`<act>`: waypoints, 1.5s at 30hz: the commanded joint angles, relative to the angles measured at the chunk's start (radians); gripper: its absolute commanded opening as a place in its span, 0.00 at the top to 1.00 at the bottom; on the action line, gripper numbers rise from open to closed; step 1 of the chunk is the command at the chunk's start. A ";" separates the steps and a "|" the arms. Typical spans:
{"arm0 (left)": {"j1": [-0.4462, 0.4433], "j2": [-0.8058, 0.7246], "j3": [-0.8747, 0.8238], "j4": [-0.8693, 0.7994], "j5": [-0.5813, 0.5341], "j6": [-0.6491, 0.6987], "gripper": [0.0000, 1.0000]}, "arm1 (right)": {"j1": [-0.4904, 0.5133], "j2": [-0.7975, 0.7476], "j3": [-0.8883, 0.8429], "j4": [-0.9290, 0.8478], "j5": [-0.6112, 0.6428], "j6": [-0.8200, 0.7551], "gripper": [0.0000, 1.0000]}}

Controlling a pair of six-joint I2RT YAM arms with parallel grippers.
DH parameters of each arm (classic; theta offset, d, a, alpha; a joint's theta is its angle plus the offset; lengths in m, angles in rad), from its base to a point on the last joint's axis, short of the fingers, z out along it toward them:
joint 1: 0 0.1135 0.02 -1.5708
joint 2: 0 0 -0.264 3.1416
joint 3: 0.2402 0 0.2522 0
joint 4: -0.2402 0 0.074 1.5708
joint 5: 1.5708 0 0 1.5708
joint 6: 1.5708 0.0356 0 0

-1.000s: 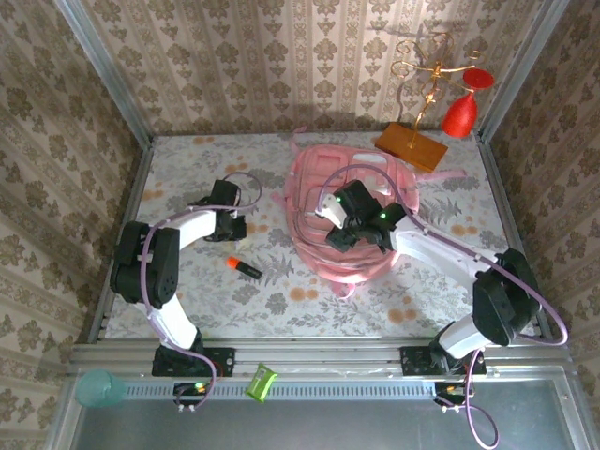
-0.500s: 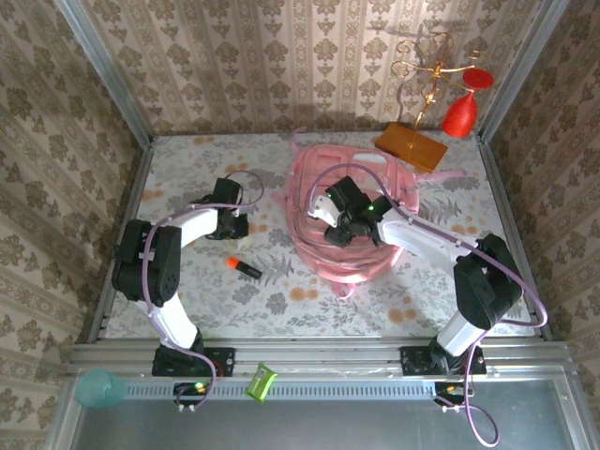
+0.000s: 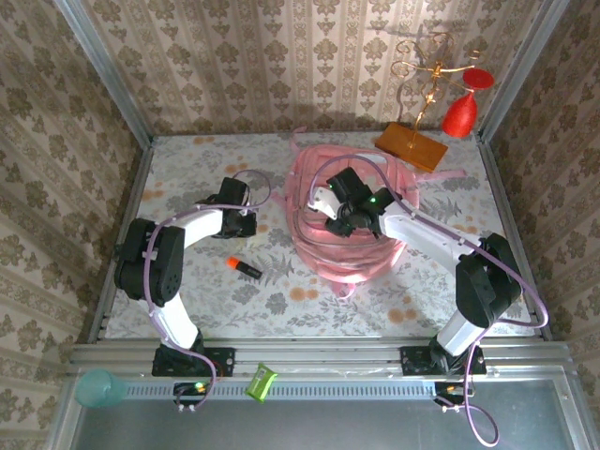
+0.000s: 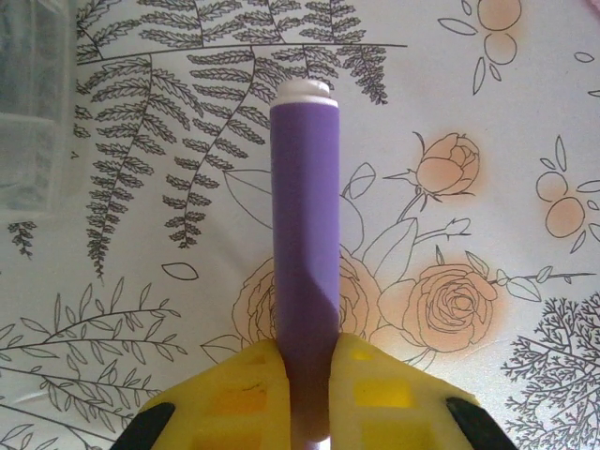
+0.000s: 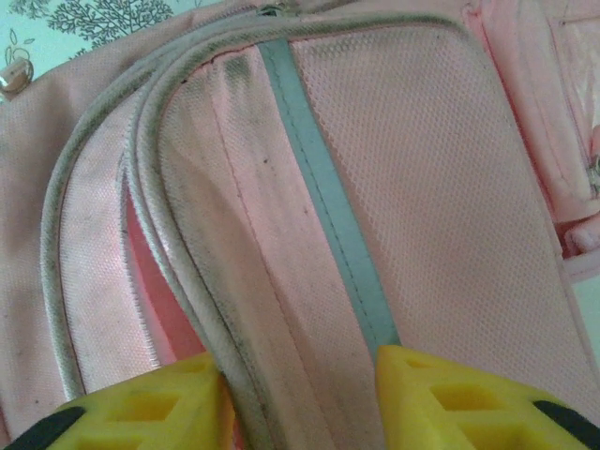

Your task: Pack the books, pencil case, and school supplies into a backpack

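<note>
Left hand (image 4: 309, 375) is clamping the purple pen (image 4: 305, 234), barrel pointing straight ahead, the backpack (image 3: 323, 261) lying to its right. Right hand (image 5: 300, 398) is resting on it, fingers astride fabric, grip impossible to tell

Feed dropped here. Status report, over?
Left claw shut on purple pen. Right claw astride backpack flap, grip unclear. Orange-black pen loose on table.

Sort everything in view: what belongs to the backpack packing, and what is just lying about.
For the job: pink backpack; purple pen; black-and-orange pen.

Lying about: orange-based wire stand; red ornament hanging from it; green object; teal cup.
</note>
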 commanded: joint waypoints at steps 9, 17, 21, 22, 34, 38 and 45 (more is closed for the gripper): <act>-0.016 -0.291 -0.089 0.074 0.112 -0.082 1.00 | -0.007 -0.013 0.136 -0.001 -0.011 0.202 1.00; -0.256 -0.443 -0.138 0.342 0.212 -0.473 1.00 | -0.011 0.014 0.275 -0.064 -0.156 0.353 1.00; -0.336 -0.392 -0.138 0.499 0.158 -0.655 1.00 | -0.028 0.056 0.370 -0.141 -0.169 0.374 1.00; -0.358 -0.377 -0.135 0.537 0.138 -0.690 1.00 | -0.037 0.072 0.401 -0.164 -0.184 0.390 1.00; -0.483 -0.246 -0.151 0.776 -0.136 -1.058 1.00 | -0.111 0.166 0.556 -0.230 -0.409 0.501 1.00; -0.494 -0.184 -0.146 0.817 -0.183 -1.143 0.99 | -0.115 0.173 0.565 -0.230 -0.426 0.497 1.00; -0.484 -0.075 -0.065 0.848 -0.117 -1.118 0.85 | -0.117 0.181 0.592 -0.239 -0.443 0.485 1.00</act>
